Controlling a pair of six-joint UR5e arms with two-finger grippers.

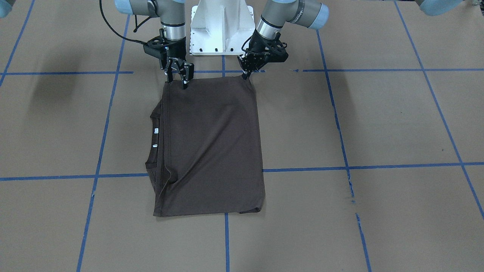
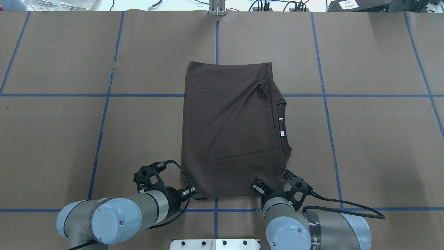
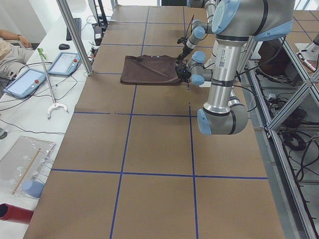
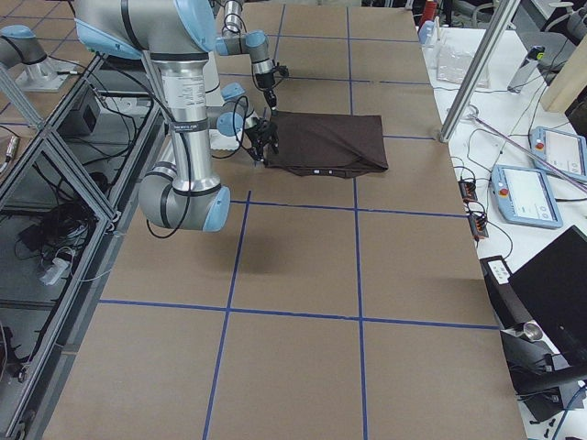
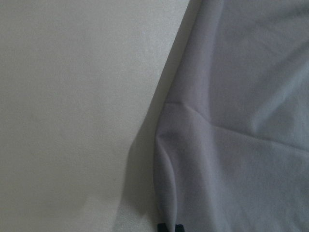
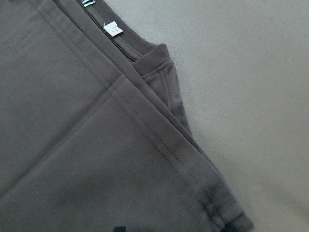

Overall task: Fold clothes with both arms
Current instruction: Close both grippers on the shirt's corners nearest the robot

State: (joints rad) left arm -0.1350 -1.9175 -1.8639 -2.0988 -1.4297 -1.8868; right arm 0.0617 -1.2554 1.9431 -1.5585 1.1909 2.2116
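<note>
Since the T-shirt point(image 1: 211, 143) already lies doubled into a tidy rectangle on the table point(image 1: 378, 121), just out from the pedestal base point(image 1: 222, 30), the step in hand looks like the next fold: taking the base-side edge over to the far edge. Its collar point(image 1: 153, 139) and white neck tags point(image 1: 155, 130) peek out along the long side that falls to the robot's right of the base.

Both grippers sit at the 2 corners nearest the base. The right gripper point(image 1: 177, 78) has its fingers spread, tips straddling the collar-side corner with nothing clamped. The left gripper point(image 1: 246, 73) is down on the other base-side corner, where the cloth rides up a little. Its fingers are pinched on the fabric.

By my reckoning, the next move calls for the right gripper to bite through all the layers at its corner. Both would then lift together and carry that edge away from the base evenly, so the stack neither skews nor sheds a layer.
</note>
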